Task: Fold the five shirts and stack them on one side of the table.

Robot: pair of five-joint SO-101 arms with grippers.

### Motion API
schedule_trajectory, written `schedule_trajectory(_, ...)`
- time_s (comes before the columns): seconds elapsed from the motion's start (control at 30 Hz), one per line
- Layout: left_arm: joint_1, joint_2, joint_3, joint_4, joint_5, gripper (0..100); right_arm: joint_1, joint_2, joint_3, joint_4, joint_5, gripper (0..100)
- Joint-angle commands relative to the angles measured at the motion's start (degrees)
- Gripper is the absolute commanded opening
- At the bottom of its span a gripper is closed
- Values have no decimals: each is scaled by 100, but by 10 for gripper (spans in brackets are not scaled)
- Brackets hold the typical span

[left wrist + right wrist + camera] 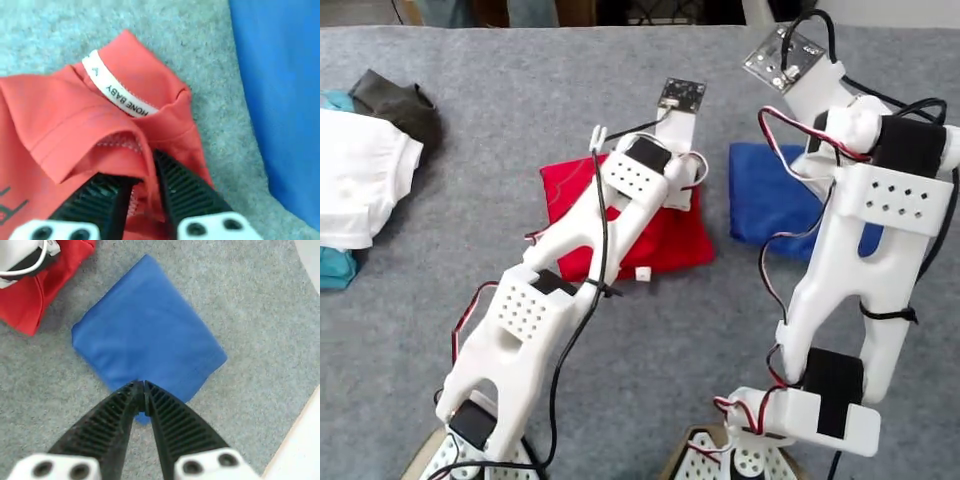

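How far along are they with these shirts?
Early on. The blue shirt lies folded into a neat square. The left gripper is pinching the red shirt, which looks partly folded. A white shirt, a dark shirt and a teal shirt lie unfolded in a heap, and no folded stack exists yet.

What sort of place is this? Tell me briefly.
Probably a robotics test bench rather than a home. It has a grey felt-covered table, a white left arm and right arm, and a red shirt and a folded blue shirt laid out.
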Motion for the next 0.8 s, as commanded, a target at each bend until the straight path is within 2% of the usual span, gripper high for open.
schedule_trajectory(0.0,-84,-114,-681,571,677,304,-88,-171,242,-369,53,15)
schedule_trajectory(0.07,-268,-114,-1165,1090,1231,360,-176,-163,312,-448,53,15)
schedule_trajectory(0.27,-1235,-105,-2949,2400,1310,357,-782,-101,418,-466,9,15)
schedule_trajectory(0.33,-1701,-62,-3512,2796,1327,309,-1213,110,602,-703,-202,15)
schedule_trajectory(0.43,-2448,-53,-4031,3341,1301,166,-1908,602,857,-958,-765,15)
schedule_trajectory(0.57,-3064,-53,-3380,3358,976,37,-2462,1420,804,-993,-1020,15)
schedule_trajectory(0.67,-3160,-44,-2571,3288,782,30,-2593,2123,479,-1327,-1284,15)
schedule_trajectory(0.77,-3090,97,-1745,2884,791,30,-2602,2800,-119,-1846,-1749,15)
